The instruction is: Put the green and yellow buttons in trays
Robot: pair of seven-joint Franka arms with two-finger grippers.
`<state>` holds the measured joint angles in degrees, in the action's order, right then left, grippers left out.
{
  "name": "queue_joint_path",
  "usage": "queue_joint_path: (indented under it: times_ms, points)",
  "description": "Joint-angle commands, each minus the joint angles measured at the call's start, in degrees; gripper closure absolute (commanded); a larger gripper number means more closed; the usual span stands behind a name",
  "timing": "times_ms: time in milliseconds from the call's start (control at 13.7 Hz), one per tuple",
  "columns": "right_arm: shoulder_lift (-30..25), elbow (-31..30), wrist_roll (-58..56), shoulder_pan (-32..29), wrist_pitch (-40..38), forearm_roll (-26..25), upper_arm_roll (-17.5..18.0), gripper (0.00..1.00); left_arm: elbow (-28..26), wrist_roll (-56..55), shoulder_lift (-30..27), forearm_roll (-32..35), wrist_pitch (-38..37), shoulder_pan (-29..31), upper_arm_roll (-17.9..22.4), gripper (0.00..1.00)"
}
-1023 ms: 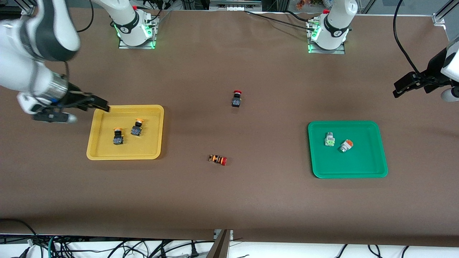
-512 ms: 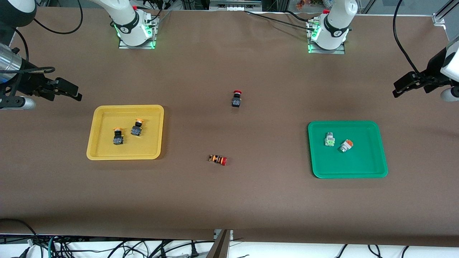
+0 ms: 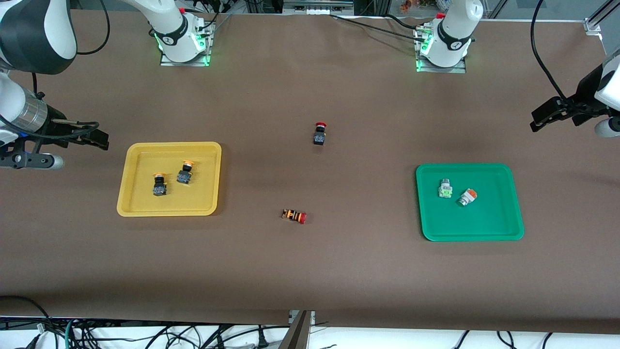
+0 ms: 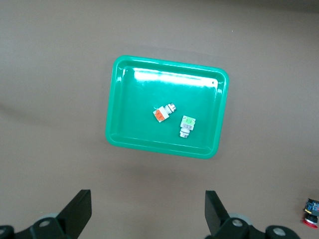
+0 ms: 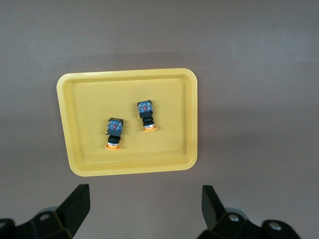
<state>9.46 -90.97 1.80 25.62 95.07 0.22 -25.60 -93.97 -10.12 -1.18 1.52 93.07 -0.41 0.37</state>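
Observation:
The yellow tray (image 3: 203,194) holds two black buttons with yellow-orange caps (image 3: 159,184) (image 3: 184,173); it also shows in the right wrist view (image 5: 84,99) with both buttons (image 5: 113,132) (image 5: 146,115). The green tray (image 3: 484,218) holds a whitish green-faced button (image 3: 444,189) and an orange-ended one (image 3: 467,197); the left wrist view shows this tray (image 4: 129,99) and both buttons (image 4: 187,125) (image 4: 162,113). My right gripper (image 3: 102,138) (image 5: 144,206) is open and empty over bare table beside the yellow tray. My left gripper (image 3: 533,122) (image 4: 148,209) is open and empty over the table's left-arm end.
A black switch with a red cap (image 3: 319,134) stands mid-table, also at the edge of the left wrist view (image 4: 311,218). An orange-striped switch with a red cap (image 3: 294,215) lies nearer the front camera. Both arm bases stand along the table's back edge.
My right gripper has drawn away from the yellow tray's corner toward the right arm's end of the table. The left arm, trays and switches have not moved.

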Motion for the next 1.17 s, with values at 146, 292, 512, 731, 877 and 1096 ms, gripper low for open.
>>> queue_joint_path:
  times_ms: [146,292,512,731,877,1096]
  points:
    - [-1.11,1.15,-0.4,-25.84,0.03,-0.83,24.77,0.01,0.63,-0.52,-0.49,-0.56,-1.23,-0.11,-0.02,0.0]
    - [-2.24,0.37,0.21,-27.37,0.55,-0.75,26.22,0.01,0.63,-0.52,-0.49,-0.56,-1.23,-0.11,-0.02,0.0]
    - [-4.97,-4.03,-0.31,-29.22,4.69,-0.57,28.33,0.01,0.63,-0.52,-0.49,-0.56,-1.23,-0.11,-0.1,0.0]
    - [-6.64,-3.69,-0.22,-27.82,3.81,-0.74,28.07,0.01,0.63,-0.52,-0.49,-0.56,-1.23,-0.11,-0.02,0.0]
    - [-7.08,-2.11,-0.57,-27.55,1.89,-1.1,27.98,0.01,0.63,-0.52,-0.49,-0.56,-1.23,-0.11,-0.1,0.0]
    - [-5.95,4.56,-0.31,-27.55,-3.04,-0.48,28.06,0.01,0.63,-0.52,-0.49,-0.56,-1.23,-0.11,-0.1,0.0]
